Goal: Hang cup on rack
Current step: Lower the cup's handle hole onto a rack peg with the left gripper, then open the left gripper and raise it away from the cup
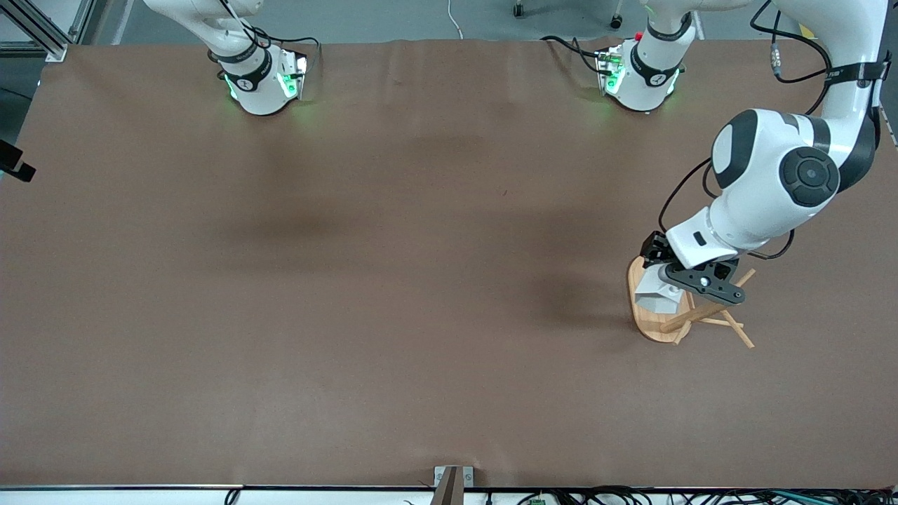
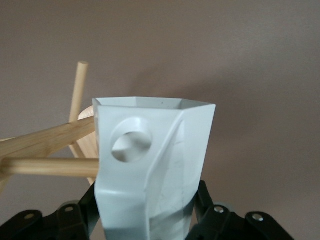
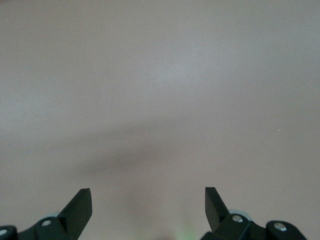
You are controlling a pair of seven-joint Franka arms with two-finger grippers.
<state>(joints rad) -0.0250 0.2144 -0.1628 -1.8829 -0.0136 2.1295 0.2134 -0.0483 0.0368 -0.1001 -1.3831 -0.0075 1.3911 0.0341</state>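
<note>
A brown table [image 1: 393, 280] fills the front view, its covering smooth and matte with soft shadows; grey floor, cables and caster wheels show past the edge where the bases stand.

The left gripper [image 1: 666, 284] is over the rack [image 1: 656, 326], clamped on the cup [image 1: 658, 296]. In the left wrist view the cup [image 2: 150, 170] sits between the dark fingers [image 2: 80, 215], the hole in its tab just beside a peg [image 2: 50, 166] tip.

The rack stands toward the left arm's end of the table, nearer the front camera than that arm's base.

The right arm waits; its gripper [image 3: 148, 205] hangs over bare table, jaws spread wide and holding nothing.
</note>
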